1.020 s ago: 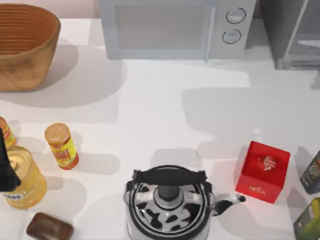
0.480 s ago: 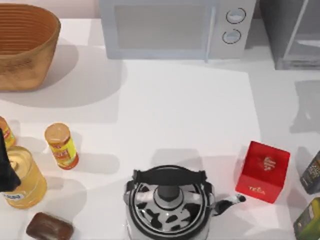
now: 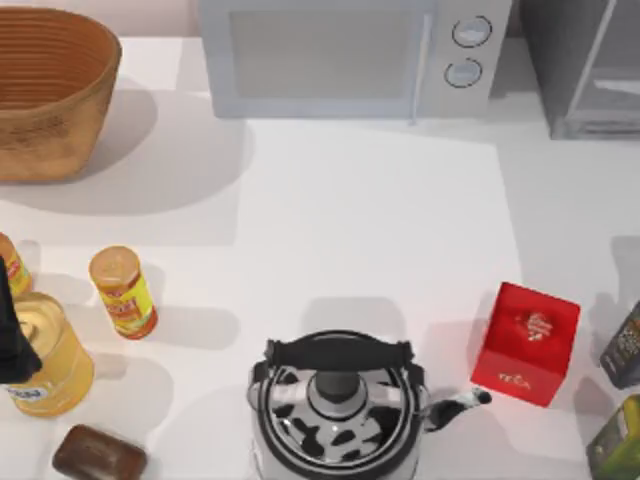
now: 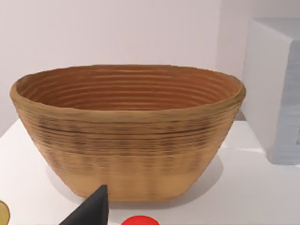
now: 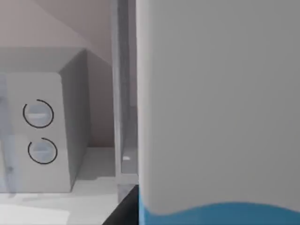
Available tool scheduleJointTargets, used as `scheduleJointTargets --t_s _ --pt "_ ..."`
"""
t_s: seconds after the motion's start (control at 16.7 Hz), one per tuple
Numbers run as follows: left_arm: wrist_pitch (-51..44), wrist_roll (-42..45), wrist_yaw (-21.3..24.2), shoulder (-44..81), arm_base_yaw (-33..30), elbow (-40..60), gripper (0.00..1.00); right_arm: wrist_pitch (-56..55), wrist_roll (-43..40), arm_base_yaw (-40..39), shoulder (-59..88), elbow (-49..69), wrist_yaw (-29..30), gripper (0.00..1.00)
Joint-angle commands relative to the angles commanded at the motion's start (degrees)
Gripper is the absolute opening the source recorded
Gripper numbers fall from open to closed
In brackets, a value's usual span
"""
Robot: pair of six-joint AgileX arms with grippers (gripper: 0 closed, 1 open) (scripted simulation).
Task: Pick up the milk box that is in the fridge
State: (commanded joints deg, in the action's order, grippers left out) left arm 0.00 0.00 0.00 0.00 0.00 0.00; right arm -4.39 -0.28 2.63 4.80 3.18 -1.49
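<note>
our right wrist view sits close against the milk box (image 5: pixel 218 108), its white upper face and a band of light blue at the lower edge very near the camera. a dark piece of our right end effector (image 5: pixel 123 212) shows just beside the box; we cannot tell whether it grips. behind the box stand the fridge (image 5: pixel 123 93) frame and the microwave (image 5: pixel 42 131) with two round dials. from above, the fridge (image 3: pixel 585 65) stands at the counter's (image 3: pixel 350 220) far right corner, beside the microwave (image 3: pixel 350 55). our left arm (image 3: pixel 12 335) is parked at the left edge, near a basket (image 4: pixel 126 126). a kettle (image 3: pixel 340 405) and a red box (image 3: pixel 527 343) stand at the front.
</note>
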Motion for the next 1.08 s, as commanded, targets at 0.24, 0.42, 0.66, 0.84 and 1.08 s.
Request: scheduleJointTargets --t_s 0.24,0.42,0.66,0.84,1.08 --pt "0.00 0.00 0.00 0.00 0.00 0.00 1.00 4.39 0.28 -2.63 -4.79 -3.18 1.49 0.00" --pt "0.00 0.00 0.00 0.00 0.00 0.00 1.00 4.39 0.28 -2.63 -4.79 -3.18 1.49 0.00" --pt "0.00 0.00 0.00 0.00 0.00 0.00 1.00 2.52 -0.06 -2.09 -2.95 -1.44 1.51 0.00" --pt "0.00 0.00 0.00 0.00 0.00 0.00 1.00 -4.67 -0.98 -2.44 3.99 3.94 0.84 0.00" --pt "0.00 0.00 0.00 0.00 0.00 0.00 1.00 -20.51 -1.46 -5.03 21.75 12.54 -2.07 0.00"
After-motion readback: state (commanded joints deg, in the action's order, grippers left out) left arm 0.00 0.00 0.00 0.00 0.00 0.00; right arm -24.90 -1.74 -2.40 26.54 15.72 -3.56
